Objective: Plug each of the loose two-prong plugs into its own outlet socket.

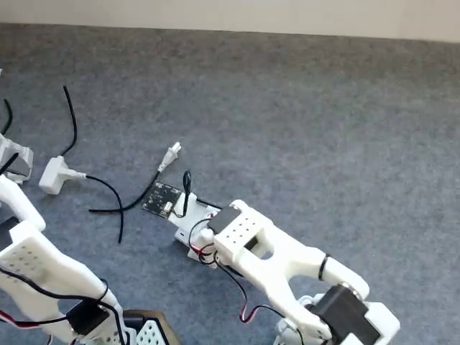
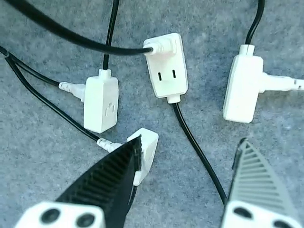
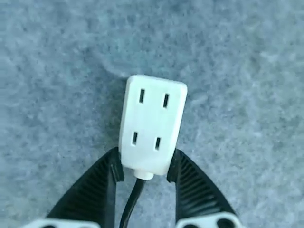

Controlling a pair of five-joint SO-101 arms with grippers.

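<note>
My right gripper [image 3: 145,156] is shut on a white outlet block [image 3: 152,123] with two pairs of slots facing up, lying on the grey carpet. From above, that gripper [image 1: 188,219] sits at the centre front. A loose two-prong plug [image 1: 172,152] on a black cable lies just beyond it. My left gripper [image 2: 190,141] hangs open over a cluster of white pieces: an outlet with two slots [image 2: 165,66], a socket block [image 2: 100,102], another white block [image 2: 242,88] and a small white piece [image 2: 145,149] partly behind the black finger [image 2: 114,175].
A white adapter [image 1: 54,175] with a black cable lies at the left of the carpet [image 1: 323,122]. Black cables [image 2: 194,147] cross under the left gripper. The far and right carpet is open floor.
</note>
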